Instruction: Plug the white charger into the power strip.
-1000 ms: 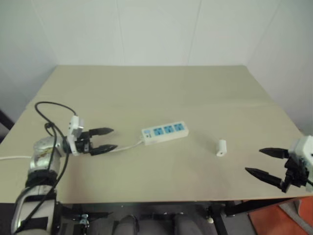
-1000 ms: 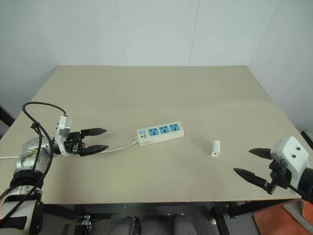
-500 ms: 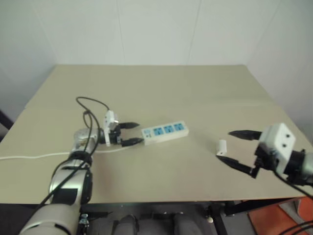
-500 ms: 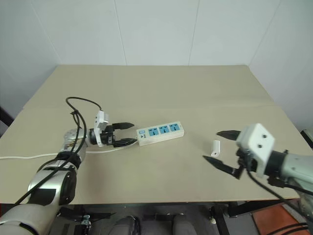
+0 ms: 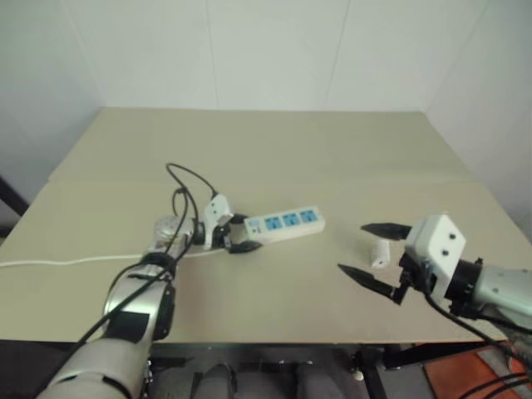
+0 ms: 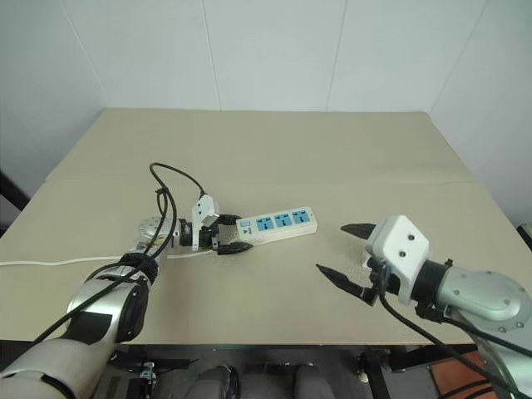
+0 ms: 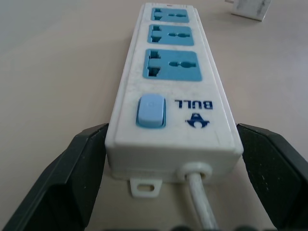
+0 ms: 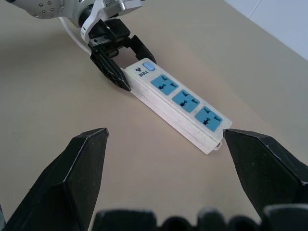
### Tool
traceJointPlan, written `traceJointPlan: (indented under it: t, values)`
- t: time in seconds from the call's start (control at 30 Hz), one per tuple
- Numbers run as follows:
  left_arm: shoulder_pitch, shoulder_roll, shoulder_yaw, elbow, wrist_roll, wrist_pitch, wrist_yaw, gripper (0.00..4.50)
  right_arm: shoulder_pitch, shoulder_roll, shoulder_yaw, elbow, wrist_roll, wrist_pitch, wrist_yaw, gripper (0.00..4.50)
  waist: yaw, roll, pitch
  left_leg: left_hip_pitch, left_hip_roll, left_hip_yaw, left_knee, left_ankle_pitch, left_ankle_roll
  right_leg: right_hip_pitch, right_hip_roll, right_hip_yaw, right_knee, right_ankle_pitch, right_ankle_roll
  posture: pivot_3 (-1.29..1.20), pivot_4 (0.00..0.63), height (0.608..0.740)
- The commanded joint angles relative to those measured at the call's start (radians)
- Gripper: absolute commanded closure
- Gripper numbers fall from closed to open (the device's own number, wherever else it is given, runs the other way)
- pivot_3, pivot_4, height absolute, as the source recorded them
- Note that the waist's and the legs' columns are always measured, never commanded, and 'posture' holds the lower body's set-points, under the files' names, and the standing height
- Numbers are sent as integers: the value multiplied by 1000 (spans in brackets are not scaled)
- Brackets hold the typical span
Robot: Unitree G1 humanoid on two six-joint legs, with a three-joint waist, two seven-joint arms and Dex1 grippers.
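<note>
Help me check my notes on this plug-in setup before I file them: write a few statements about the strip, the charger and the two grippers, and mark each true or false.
1. The left gripper is open around the switch end of the power strip. True.
2. The white charger is plugged into a socket. False: it lies on the table, apart from the strip.
3. The right gripper holds the charger. False: its fingers are open, one on each side of it.
4. The strip has three blue socket faces. True.
5. The strip's switch is red. False: it is blue.
</note>
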Motion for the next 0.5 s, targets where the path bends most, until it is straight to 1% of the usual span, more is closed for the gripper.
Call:
traceJointPlan:
  t: [0.03,0.1,0.2,0.27,0.5]
  values:
    - [-19,-17,31,-4,-10,17,5,17,0,5,-7,-33,-6,-3,-26,0,0,0,0,0,0,0,0,0,0,0,0,0,0,0,0,0,150,740]
    - [-18,-24,42,-6,-14,22,-2,17,2,2,1,-31,-14,-5,-34,0,1,0,0,0,0,0,0,0,0,0,0,0,0,0,0,0,150,740]
    - [-6,-17,33,-8,10,6,2,641,-4,4,9,-28,-11,-6,-43,0,2,0,0,0,0,0,0,0,0,0,0,0,0,0,0,0,150,740]
    - [7,-7,19,-10,30,-9,7,1196,-11,3,17,-27,-8,-7,-44,0,2,0,0,0,0,0,0,0,0,0,0,0,0,0,0,0,150,740]
    - [33,22,15,-35,24,-25,-76,1202,-12,-5,87,-13,-51,-27,-39,0,-1,0,0,1,0,0,0,0,0,0,0,0,0,0,0,0,150,740]
